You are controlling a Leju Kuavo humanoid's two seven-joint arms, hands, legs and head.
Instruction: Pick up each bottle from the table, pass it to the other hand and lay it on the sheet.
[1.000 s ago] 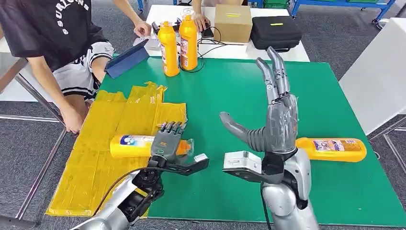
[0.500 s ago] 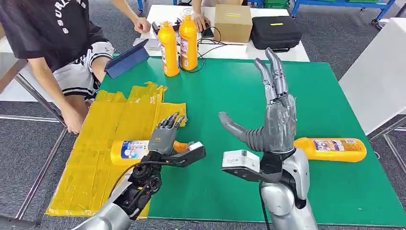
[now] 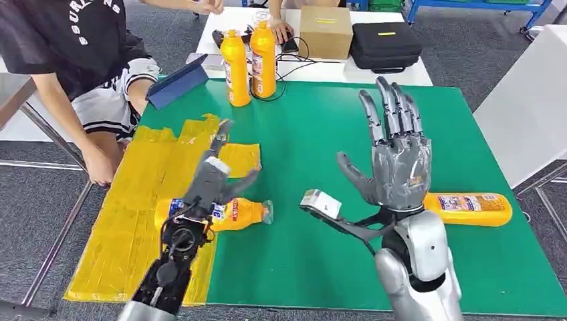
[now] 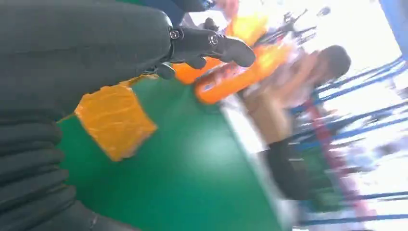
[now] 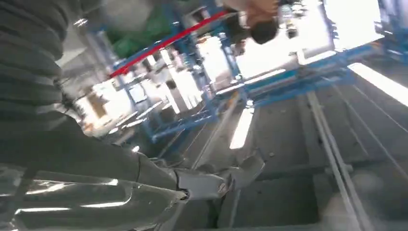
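- Four orange bottles in the head view: one lying bottle (image 3: 224, 214) at lower left of the frame, body on the yellow sheet (image 3: 134, 221), clear cap end out over the green table (image 3: 314, 147).
- Second lying bottle (image 3: 468, 208) at right of centre, flat on the green, partly behind the right arm.
- Two upright bottles (image 3: 249, 59) side by side at upper centre-left, at the table's far edge.
- Left hand (image 3: 212, 175) raised over the bottle on the sheet, fingers spread and pointing toward the top of the frame, holding nothing; apparently clear of the bottle, though motion blur makes contact hard to judge.
- Same left hand in the left wrist view, dark fingers (image 4: 211, 44) extended, nothing between them.
- Right hand (image 3: 398, 157) upright at centre-right, palm-side wide, fingers splayed, thumb out to the left, empty.
- Seated person (image 3: 73, 60) at upper left, beside the table's left edge.
- Cardboard box (image 3: 325, 30) and black case (image 3: 386, 43) on a white table at top centre.
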